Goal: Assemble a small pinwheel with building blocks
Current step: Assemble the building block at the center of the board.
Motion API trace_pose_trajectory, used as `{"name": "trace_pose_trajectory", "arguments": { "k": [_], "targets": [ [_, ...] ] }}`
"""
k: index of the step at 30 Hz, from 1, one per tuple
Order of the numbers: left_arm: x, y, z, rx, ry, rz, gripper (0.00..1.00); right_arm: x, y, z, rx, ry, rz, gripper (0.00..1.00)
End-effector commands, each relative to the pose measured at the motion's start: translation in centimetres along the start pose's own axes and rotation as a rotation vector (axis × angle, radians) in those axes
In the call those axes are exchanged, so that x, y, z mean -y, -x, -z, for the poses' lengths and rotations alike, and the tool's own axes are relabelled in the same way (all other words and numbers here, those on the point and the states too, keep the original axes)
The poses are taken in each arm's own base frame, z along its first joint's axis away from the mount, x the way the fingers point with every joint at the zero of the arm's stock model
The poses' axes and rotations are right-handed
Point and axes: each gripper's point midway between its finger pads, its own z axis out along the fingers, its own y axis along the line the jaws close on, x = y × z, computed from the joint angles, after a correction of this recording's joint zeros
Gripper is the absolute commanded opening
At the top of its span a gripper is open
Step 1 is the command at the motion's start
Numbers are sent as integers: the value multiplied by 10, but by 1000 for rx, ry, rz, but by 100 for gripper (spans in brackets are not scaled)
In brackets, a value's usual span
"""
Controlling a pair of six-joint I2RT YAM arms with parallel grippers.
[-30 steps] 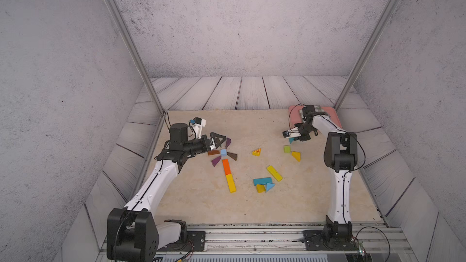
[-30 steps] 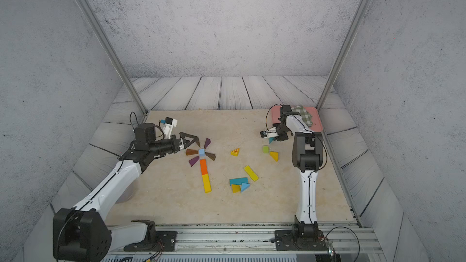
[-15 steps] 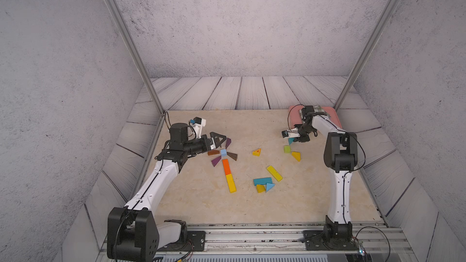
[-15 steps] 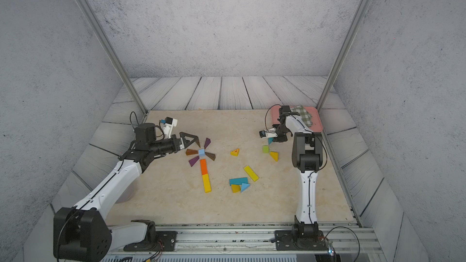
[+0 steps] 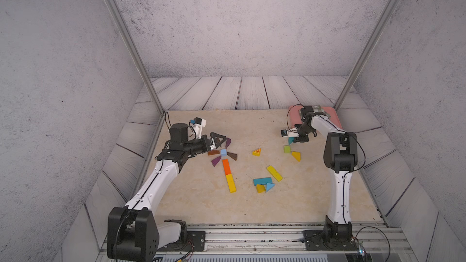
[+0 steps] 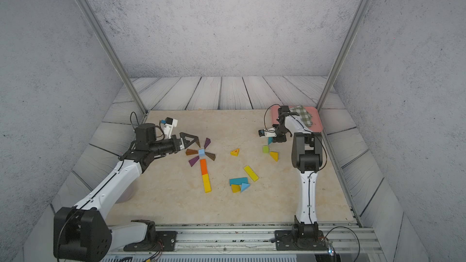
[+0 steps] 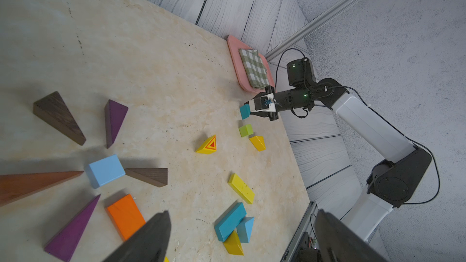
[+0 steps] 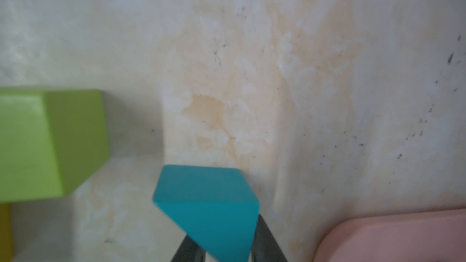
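Right end effector [image 7: 249,106] is clamped on the teal block [image 8: 206,197], just beside the green cube [image 8: 50,142]. Left end effector [image 5: 223,141] stands wide apart near the light-blue cube [image 5: 223,152].

Left gripper [image 5: 223,141] spread wide; right gripper [image 5: 294,140] pinched narrow.

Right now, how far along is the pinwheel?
Done: light-blue cube hub ringed by five brown and purple wedges, with orange bar and yellow bar as stem. In hand: right fingers grip a teal block near the pink tray; left fingers open at the hub. Left: likely seating that block; green cube and others lie loose.
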Motion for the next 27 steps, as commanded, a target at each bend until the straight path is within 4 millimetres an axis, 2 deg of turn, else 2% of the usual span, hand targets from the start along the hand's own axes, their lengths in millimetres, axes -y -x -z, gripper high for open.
{"name": "trace_pose_trajectory", "arguments": {
  "k": [1,4,7,12,13,14,15,19,23,27],
  "targets": [
    [-4,-1,-1,-2,-6,4,96,-42,-2,-13,-22,157,-33,37],
    [-5,-1,-1,-5,-7,8,96,-37,1,-8,-12,137,-31,37],
    [-5,0,0,-3,0,8,96,-31,9,7,21,108,-39,38],
    [-21,1,4,4,118,8,96,-21,30,61,83,9,-76,51],
    [-23,0,4,-1,137,6,96,-19,33,73,93,-16,-89,56],
    [-25,0,4,-4,163,2,96,-18,36,87,102,-48,-107,68],
    [-26,-1,3,-13,196,-14,96,-18,40,101,111,-81,-125,99],
    [-19,-13,-14,-68,329,-129,96,-17,55,157,161,-252,-200,99],
    [0,-25,-44,-135,312,-179,96,-2,53,199,157,-502,-266,99],
    [10,-30,-63,-179,316,-244,96,-6,67,243,243,-576,-404,99]
  ]
}}
